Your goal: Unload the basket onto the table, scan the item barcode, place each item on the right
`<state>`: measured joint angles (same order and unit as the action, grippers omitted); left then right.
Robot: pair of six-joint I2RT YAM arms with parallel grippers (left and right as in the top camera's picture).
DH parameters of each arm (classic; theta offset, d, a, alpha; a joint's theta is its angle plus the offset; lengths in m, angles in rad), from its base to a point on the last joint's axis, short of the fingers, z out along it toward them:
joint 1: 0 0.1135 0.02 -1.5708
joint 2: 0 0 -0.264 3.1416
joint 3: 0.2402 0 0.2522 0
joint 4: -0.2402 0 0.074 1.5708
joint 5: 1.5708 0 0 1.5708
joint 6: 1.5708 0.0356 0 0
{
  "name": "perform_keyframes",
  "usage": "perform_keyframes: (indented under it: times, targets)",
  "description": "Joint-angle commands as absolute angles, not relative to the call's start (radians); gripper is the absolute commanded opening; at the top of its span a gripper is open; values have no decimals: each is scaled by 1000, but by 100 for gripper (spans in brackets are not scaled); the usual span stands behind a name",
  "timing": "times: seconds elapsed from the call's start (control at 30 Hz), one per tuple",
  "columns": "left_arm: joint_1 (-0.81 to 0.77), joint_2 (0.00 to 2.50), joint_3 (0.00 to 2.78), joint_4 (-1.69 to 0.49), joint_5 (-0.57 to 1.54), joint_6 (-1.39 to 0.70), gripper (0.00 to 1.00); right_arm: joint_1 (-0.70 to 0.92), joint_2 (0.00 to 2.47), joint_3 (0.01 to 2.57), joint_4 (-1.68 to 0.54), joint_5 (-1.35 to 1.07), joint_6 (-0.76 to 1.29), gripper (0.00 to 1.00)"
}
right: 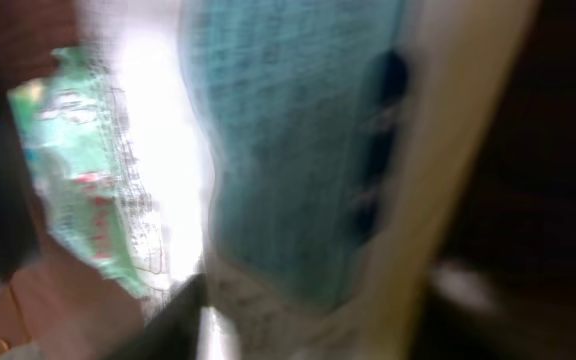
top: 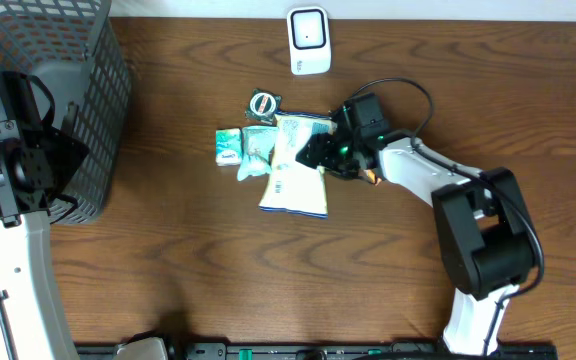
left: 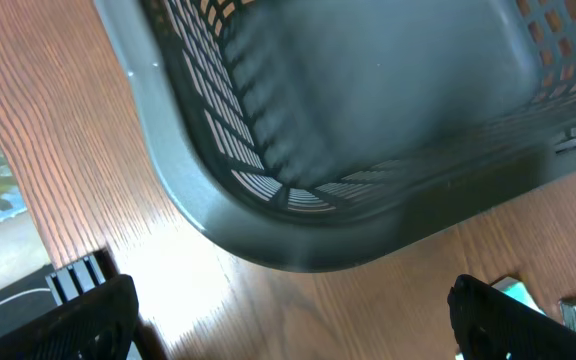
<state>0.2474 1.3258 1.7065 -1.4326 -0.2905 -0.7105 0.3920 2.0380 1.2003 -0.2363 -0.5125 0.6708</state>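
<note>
A white and teal pouch (top: 296,180) lies in a small pile of items at the table's middle. My right gripper (top: 320,155) is at the pouch's upper right edge. The blurred right wrist view shows the pouch (right: 298,150) filling the gap of the right gripper (right: 318,310), with a dark finger (right: 168,320) against its left side. A white scanner (top: 308,40) stands at the back edge, apart from the pile. My left gripper (left: 293,320) hangs open over bare wood beside the basket, nothing between its fingers. No barcode is readable.
A dark mesh basket (top: 88,100) fills the back left corner, and its rim (left: 298,230) curves just beyond my left fingers. Small green packets (top: 243,148) and a round item (top: 264,103) lie left of the pouch. A green packet (right: 78,180) also shows.
</note>
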Motion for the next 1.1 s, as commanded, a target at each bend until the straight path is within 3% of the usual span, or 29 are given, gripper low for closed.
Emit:
perform_keyframes:
  times: [0.0, 0.03, 0.47, 0.7, 1.07]
  targets:
    - [252, 1319, 1705, -1435, -300, -719, 98, 403, 2115, 1159, -242, -478, 705, 12]
    - [252, 1319, 1705, -1435, -300, -719, 98, 399, 2113, 1162, -241, -485, 688, 1]
    - [252, 1319, 1705, -1435, -300, -719, 97, 229, 1802, 1218, -249, -892, 466, 1]
    - [252, 1319, 1705, -1435, -300, -719, 98, 204, 1610, 1218, -226, -1048, 463, 1]
    - [252, 1319, 1705, -1435, -300, -719, 98, 204, 1603, 1217, -216, -1217, 551, 1]
